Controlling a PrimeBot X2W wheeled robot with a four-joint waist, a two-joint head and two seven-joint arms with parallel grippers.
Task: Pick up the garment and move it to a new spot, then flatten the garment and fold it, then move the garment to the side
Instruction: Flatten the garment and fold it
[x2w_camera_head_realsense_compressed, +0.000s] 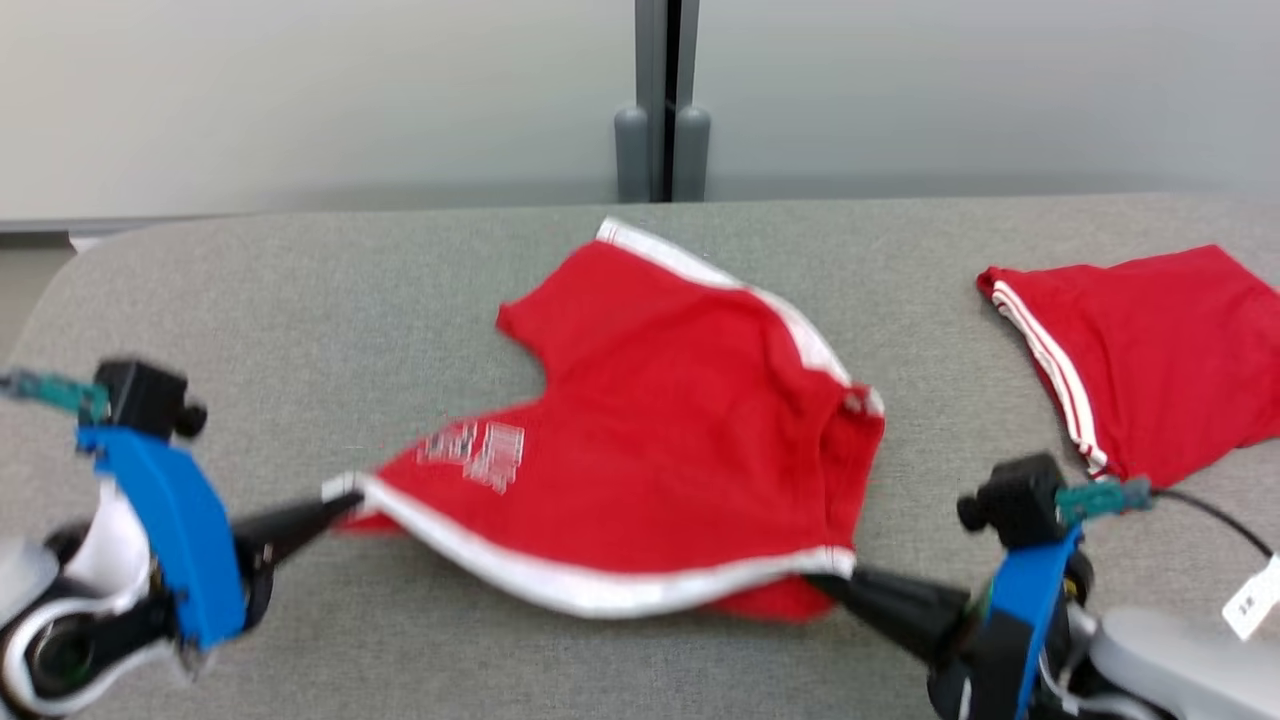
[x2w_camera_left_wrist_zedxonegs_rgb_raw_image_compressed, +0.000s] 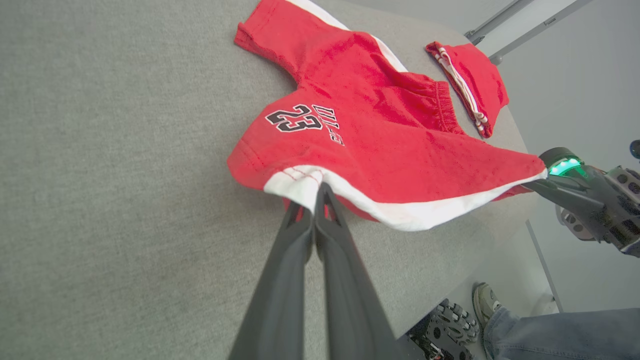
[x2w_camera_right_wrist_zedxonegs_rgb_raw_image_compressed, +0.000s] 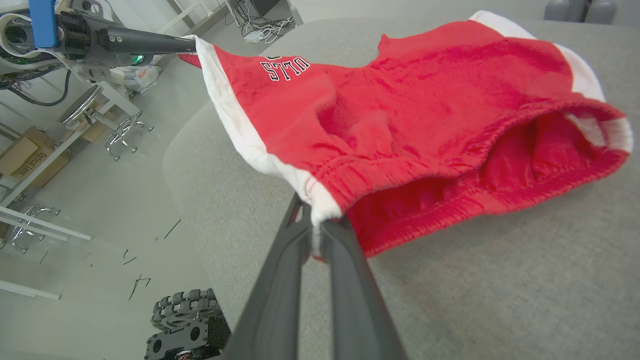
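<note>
Both hands are on the cloth! The left hand (x2w_camera_left_wrist_zedxonegs_rgb_raw_image_compressed: 320, 192) is clenched tight, its two dark fingers pressed together on a white-trimmed corner of the red garment (x2w_camera_head_realsense_compressed: 660, 440), and the fabric fans out straight ahead of its fingertips. Across from it, the right hand (x2w_camera_right_wrist_zedxonegs_rgb_raw_image_compressed: 316, 220) is clamped just as firmly on the opposite white corner, right where the gathered waistband (x2w_camera_right_wrist_zedxonegs_rgb_raw_image_compressed: 430, 175) gapes open just past its fingers. Between the two hands the white band (x2w_camera_head_realsense_compressed: 560, 585) runs in a shallow sag from one set of fingertips to the other, and this near edge is lifted a little off the grey worktop (x2w_camera_head_realsense_compressed: 300, 300). The rest of the garment lies on the worktop beyond both hands, rumpled rather than flat. Just ahead of the left hand, up on the red cloth, sits the number print (x2w_camera_left_wrist_zedxonegs_rgb_raw_image_compressed: 292, 118), a black 23 with lettering beside it. Farther out, beyond the right hand and to its outer side, a second red garment (x2w_camera_head_realsense_compressed: 1150, 360) with white stripes lies on the worktop, apart from the held one. Below the worktop's edge, on the right hand's side, the left wrist view catches a person's shoe (x2w_camera_left_wrist_zedxonegs_rgb_raw_image_compressed: 482, 300) and a denim trouser leg.
</note>
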